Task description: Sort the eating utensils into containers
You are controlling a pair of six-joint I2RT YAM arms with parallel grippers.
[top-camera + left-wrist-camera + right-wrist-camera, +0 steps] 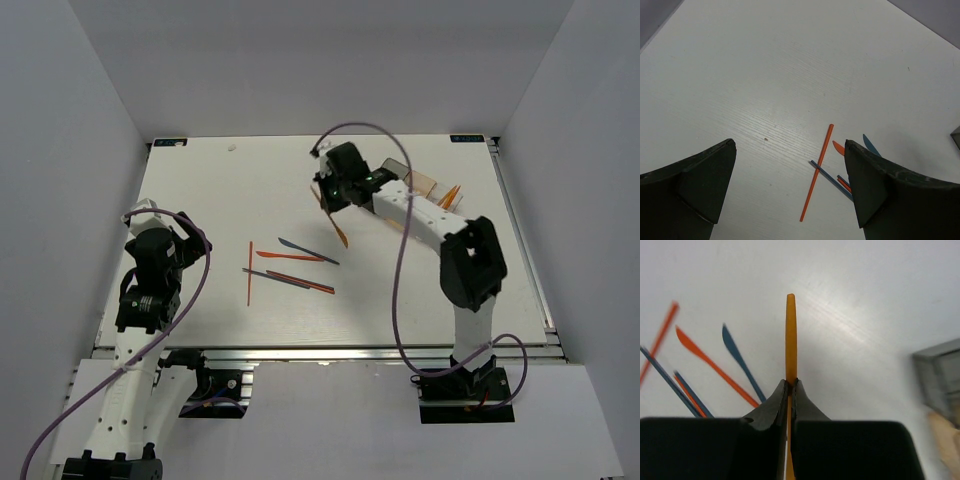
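The right gripper (790,384) is clamped tight on a thin orange utensil (791,330), pinching it partway along so its flat tip sticks out ahead of the fingers, over the middle of the white table (200,190). The containers (422,183) sit toward the far right, partly hidden by the right arm; a smoky grey bin (939,375) shows at the wrist view's edge. Other utensils lie loose near the table's centre: an orange stick (249,272), a blue knife (308,251), an orange knife (290,256). The left gripper (790,147) hovers left of them, jaws spread wide, holding nothing
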